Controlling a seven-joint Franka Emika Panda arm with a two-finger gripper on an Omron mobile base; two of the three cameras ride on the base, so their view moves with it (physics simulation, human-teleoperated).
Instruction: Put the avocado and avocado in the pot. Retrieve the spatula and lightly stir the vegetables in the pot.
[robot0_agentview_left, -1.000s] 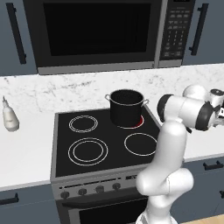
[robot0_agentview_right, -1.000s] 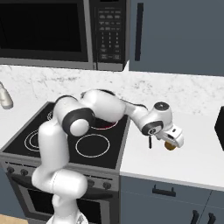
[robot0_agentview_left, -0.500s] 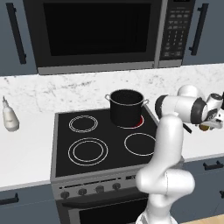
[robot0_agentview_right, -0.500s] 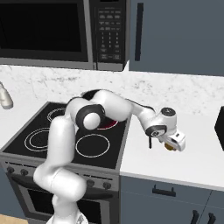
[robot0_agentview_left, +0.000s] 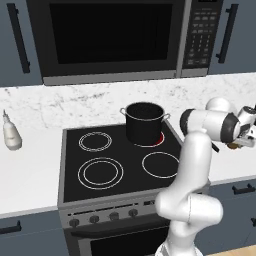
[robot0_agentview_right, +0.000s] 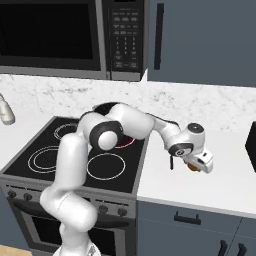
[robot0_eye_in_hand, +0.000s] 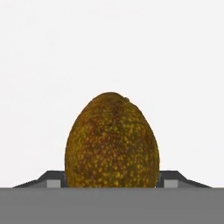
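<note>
Avocado (robot0_eye_in_hand: 112, 140), one, brown-green and speckled: lying on the white table (robot0_agentview_right: 225, 175) right of the stove (robot0_agentview_left: 120, 165), set between the two finger tips of the gripper (robot0_agentview_right: 196, 167), evidently lined up for a pick. Jaws: standing at either side of the fruit; whether they already press on it cannot be told. Pot (robot0_agentview_left: 144, 121), dark, on the back right burner, which glows red; well apart from the avocado, awaiting it.
</note>
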